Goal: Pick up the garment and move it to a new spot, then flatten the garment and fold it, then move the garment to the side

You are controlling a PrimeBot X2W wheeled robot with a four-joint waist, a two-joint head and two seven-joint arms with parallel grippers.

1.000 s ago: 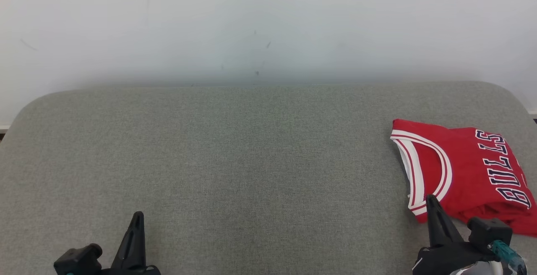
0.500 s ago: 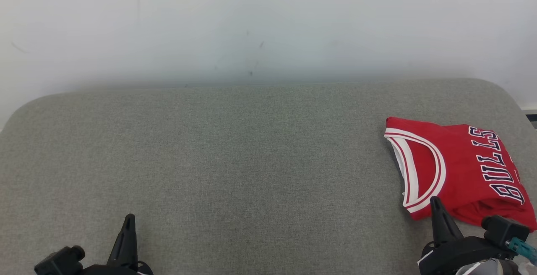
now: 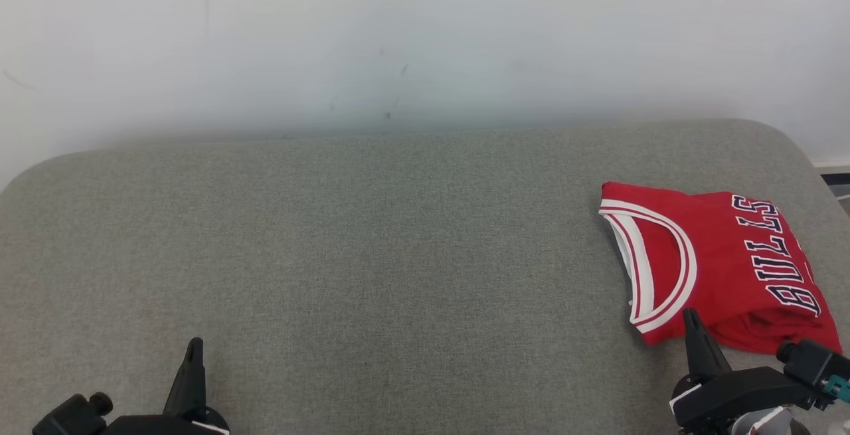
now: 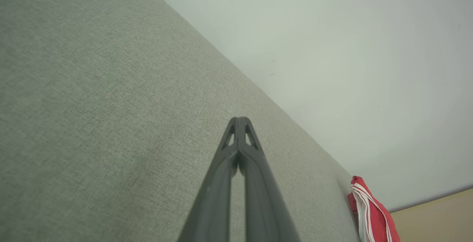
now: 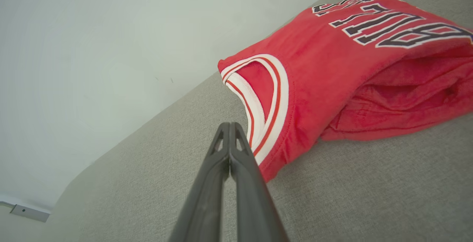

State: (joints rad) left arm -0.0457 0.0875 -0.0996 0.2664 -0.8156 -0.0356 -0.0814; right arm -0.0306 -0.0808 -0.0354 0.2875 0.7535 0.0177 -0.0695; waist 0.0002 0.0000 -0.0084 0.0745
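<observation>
Pale wall behind; grey fabric-covered bench fills the foreground, rounded at its far corners.

Garment: red jersey, white-and-red trim, dark lettering; lies folded in a thick bundle at the far right of the bench, close to its right edge; neck-trim arc faces the bench middle, lettered end faces the right edge; long axis judged roughly left-to-right, a little skewed.

Right end effector: fingers pressed together, holding nothing; tip sits at the bundle's near-left corner, just by the trim; garment lies ahead of it and to its right; clearly the nearer arm.

Left end effector: also pinched closed and empty, over bare bench, well apart from the garment, which lies far off to its right.

Hard to make out: whether the right tip touches the cloth or hangs just above it; the bundle's near-right corner sits behind the right wrist hardware; inner layers show only as loose folds at the near side; left wrist view catches just a sliver of red, cut off by the bottom edge.
</observation>
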